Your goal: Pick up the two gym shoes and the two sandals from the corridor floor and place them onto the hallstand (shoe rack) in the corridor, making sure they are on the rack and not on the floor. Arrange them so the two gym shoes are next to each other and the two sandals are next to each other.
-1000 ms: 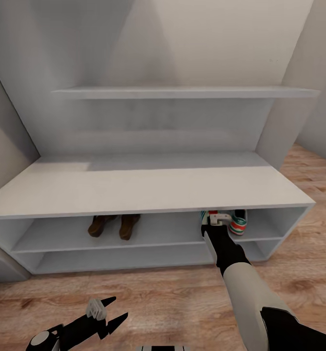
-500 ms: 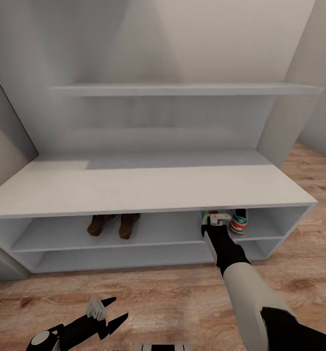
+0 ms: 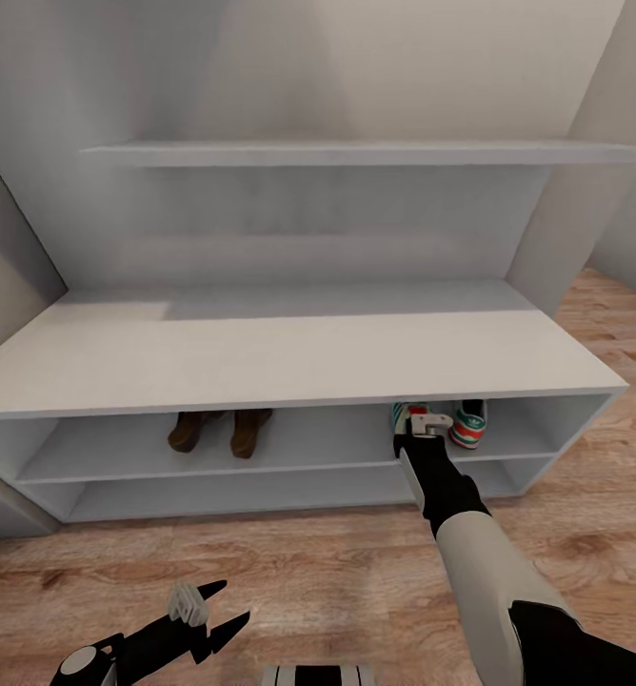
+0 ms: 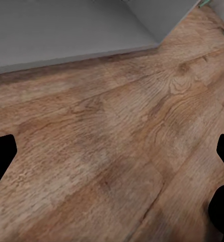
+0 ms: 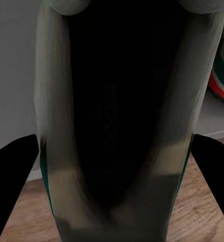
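Right claw reaches into the shoe rack's upper compartment, fingers spread wide either side of one sneaker; second sneaker just beside it. Both sandals side by side, same compartment, further left. Left claw open above floor.

We see the corridor floor as matt, grained wood planks; the hallstand looks smooth, matt, painted grey-white; the sandals read as dull brown leather; the gym shoes look smooth and white, green and red.
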Robot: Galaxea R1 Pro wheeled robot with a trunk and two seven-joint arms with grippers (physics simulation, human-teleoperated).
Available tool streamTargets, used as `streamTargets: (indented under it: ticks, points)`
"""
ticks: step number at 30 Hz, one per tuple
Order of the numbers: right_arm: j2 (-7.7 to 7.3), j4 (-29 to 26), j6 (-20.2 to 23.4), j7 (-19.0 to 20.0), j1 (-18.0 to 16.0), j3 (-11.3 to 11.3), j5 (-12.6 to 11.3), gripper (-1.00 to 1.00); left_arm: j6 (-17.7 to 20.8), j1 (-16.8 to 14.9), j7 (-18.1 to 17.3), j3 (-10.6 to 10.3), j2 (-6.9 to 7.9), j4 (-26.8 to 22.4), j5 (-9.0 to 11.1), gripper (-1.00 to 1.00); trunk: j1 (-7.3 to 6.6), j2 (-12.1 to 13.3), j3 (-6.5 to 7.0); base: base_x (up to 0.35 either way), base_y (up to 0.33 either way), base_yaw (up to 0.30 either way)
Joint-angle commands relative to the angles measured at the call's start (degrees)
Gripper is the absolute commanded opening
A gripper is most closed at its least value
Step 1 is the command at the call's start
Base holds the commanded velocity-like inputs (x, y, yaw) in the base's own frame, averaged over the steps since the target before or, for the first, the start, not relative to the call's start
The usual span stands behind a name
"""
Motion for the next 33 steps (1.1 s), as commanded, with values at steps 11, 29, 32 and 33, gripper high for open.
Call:
streamTargets:
  ticks: [11, 29, 32, 33]
  points:
    - [0.07, 1.5, 0.5, 0.0, 0.0, -0.3, 1.2, -1.0, -0.4, 0.0, -0.2, 0.0, 0.01, 0.0, 0.2, 1.0, 0.01, 0.0, -0.08, 0.0, 0.0, -0.106]
    - [0.07, 1.5, 0.5, 0.0, 0.0, -0.3, 1.2, -1.0, -0.4, 0.0, -0.3, 0.1, 0.01, 0.1, 0.5, 1.0, 0.01, 0.0, -0.08, 0.097, 0.0, -0.019]
    - [0.07, 1.5, 0.5, 0.0, 0.0, -0.3, 1.2, -1.0, -0.4, 0.0, -0.4, 0.1, 0.01, 0.1, 0.5, 1.0, 0.01, 0.0, -0.08, 0.008, 0.0, 0.0]
    - [0.07, 1.5, 0.5, 0.0, 0.0, -0.3, 1.2, -1.0, -0.4, 0.0, -0.4, 0.1, 0.01, 0.1, 0.5, 1.0, 0.01, 0.0, -0.08, 0.005, 0.0, 0.0]
